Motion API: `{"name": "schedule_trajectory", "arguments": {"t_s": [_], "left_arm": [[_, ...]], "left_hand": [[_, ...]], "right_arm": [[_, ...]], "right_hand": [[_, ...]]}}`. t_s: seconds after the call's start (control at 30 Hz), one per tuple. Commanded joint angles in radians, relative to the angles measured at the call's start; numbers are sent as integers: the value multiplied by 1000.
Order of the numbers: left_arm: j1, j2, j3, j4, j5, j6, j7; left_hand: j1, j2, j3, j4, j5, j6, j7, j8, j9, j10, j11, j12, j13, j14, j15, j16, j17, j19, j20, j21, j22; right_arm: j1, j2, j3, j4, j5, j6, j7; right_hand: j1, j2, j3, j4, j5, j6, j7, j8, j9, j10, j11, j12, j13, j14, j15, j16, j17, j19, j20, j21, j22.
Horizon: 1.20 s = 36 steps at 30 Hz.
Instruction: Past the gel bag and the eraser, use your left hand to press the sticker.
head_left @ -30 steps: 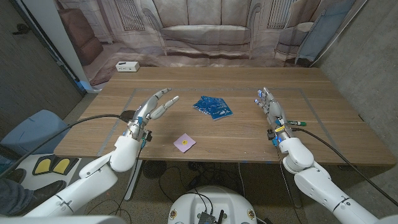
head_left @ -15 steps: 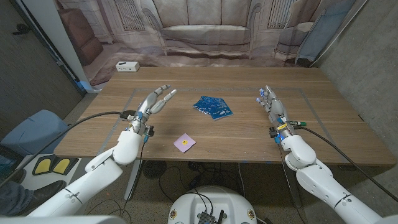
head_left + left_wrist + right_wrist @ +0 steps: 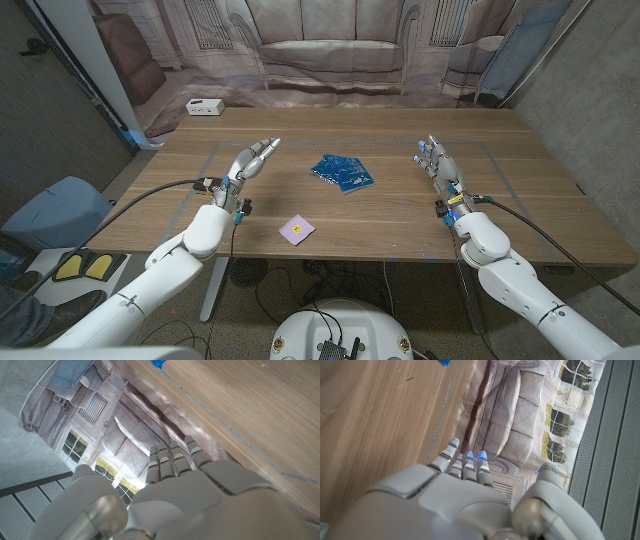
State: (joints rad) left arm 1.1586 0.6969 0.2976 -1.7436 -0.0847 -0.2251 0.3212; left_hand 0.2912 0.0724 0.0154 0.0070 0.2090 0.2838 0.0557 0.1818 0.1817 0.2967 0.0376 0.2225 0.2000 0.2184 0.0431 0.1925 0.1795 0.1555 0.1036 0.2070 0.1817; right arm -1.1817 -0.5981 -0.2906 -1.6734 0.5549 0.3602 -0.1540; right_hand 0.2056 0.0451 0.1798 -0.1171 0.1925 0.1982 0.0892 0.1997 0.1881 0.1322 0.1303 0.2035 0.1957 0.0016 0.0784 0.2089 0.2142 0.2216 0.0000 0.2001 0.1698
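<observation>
On the wooden surface (image 3: 380,215), a blue gel bag (image 3: 343,171) lies near the middle and serves as the reference for everything else. Nearer the robot than the gel bag, a little toward its left, sits a small pale purple square (image 3: 296,229) with a yellow dot at its centre; whether this is the sticker or the eraser cannot be told from the head view. It lies close to the near edge of the surface, apart from the gel bag and touched by neither hand.

To the robot's left of the gel bag, the left hand (image 3: 248,165) is raised above the wood with its fingers (image 3: 266,148) stretched out straight and close together, pointing toward the far side; it holds nothing. The left wrist view shows the back of this hand (image 3: 200,495) with the fingers (image 3: 172,457) extended side by side and a blue corner of the gel bag (image 3: 158,363) at the frame's edge.

To the robot's right of the gel bag, well apart from it, the right hand (image 3: 444,172) stands with fingers (image 3: 432,150) extended and empty. The right wrist view shows that hand (image 3: 455,497) with straight fingers (image 3: 468,462) whose tips glow blue.

Beyond the gel bag, on the far left corner of the surface, a small white box (image 3: 204,106) rests before a printed backdrop of a sofa (image 3: 330,50).
</observation>
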Motion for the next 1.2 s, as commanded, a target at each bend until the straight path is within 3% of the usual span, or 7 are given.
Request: {"name": "schedule_trajectory", "arguments": {"t_s": [0.03, 0.33, 0.7, 1.2], "left_arm": [[-49, -42, 9, 125, -200, -145, -118], [-88, -85, 3, 231, -256, -274, -151], [-101, -110, 19, 213, -293, -223, -142], [-126, -138, 41, 255, -307, -242, -154]], "left_hand": [[-1, -3, -6, 2, -5, 4, 10, 9, -1, 5, 17, 2, 2, 7, 10, 4, 2, 17, 1, 2, 0], [-6, -4, -9, 4, -5, 7, 13, 9, -1, 9, 9, 2, 2, 12, 9, 4, 2, 23, -5, 3, 0], [-9, -4, -11, 5, -5, 6, 17, 9, -1, 7, 12, 0, 2, 13, 10, 3, 2, 25, -9, 3, 0], [-12, -3, -13, 7, -6, 5, 16, 8, -1, 3, 14, -2, 2, 9, 12, 1, 2, 22, -10, 0, 0]], "right_arm": [[29, 6, -8, 25, 7, -6, 7], [37, 26, -19, 42, -52, 26, -32], [57, 20, -14, 85, -9, 30, 18], [42, 17, -10, 84, 1, 27, 10]], "right_hand": [[-2, 2, -6, 1, -3, 6, 1, -3, 2, 8, 3, 4, 3, 4, 4, 1, 1, 10, 2, -3, 3], [-2, 1, -6, 0, -3, 5, 2, -3, 2, 10, 2, 5, 3, 8, 4, 3, 1, 14, 3, -2, 3], [-2, 0, -8, -1, -3, 5, 2, -3, 2, 10, 3, 4, 3, 8, 2, 2, 0, 17, 1, -1, 3], [-4, -1, -9, -1, -3, 4, 3, -4, 2, 9, 5, 3, 3, 9, 3, 2, 0, 17, 1, -2, 3]]}}
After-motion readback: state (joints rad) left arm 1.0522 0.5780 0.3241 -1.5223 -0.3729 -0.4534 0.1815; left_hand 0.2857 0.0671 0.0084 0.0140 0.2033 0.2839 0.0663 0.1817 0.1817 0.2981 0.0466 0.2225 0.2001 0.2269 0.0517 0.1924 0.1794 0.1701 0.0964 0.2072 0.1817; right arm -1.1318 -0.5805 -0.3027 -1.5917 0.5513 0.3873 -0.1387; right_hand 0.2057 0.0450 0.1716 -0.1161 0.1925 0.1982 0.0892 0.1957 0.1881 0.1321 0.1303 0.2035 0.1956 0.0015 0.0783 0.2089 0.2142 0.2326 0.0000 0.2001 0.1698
